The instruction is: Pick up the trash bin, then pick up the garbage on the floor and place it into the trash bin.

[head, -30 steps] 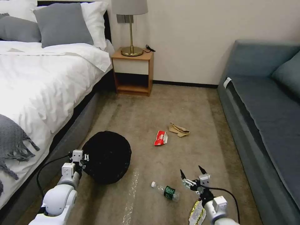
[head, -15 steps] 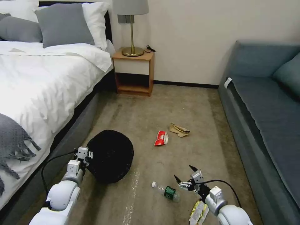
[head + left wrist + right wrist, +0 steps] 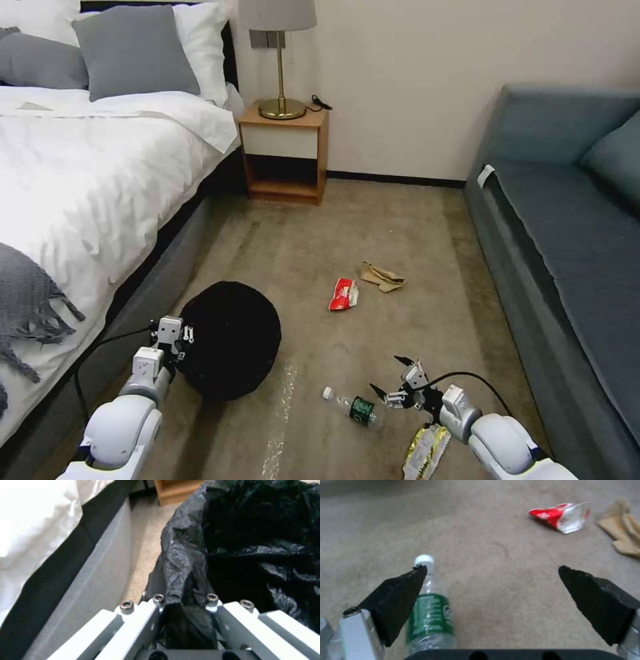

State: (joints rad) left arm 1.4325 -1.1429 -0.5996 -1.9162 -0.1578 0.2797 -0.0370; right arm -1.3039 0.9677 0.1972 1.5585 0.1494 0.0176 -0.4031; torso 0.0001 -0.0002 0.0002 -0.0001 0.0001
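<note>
Bedroom, tan carpet floor: bed along the left of the frame, wooden nightstand with brass lamp at top centre, blue-grey sofa down the right. Trash bin, lined with a glossy black bag, hung off the floor at lower left beside the bed frame. Left gripper was at the bin's left rim, its fingers pinching a fold of the bag. Right gripper hung low over the carpet at lower centre-right, fingers spread wide. Clear bottle with a green label lay on the floor just beside the right gripper's nearer tip. Yellow-silver wrapper lay at the bottom edge by the right arm. Red-white packet and tan paper lay close together at mid-frame, well apart from both grippers.
</note>
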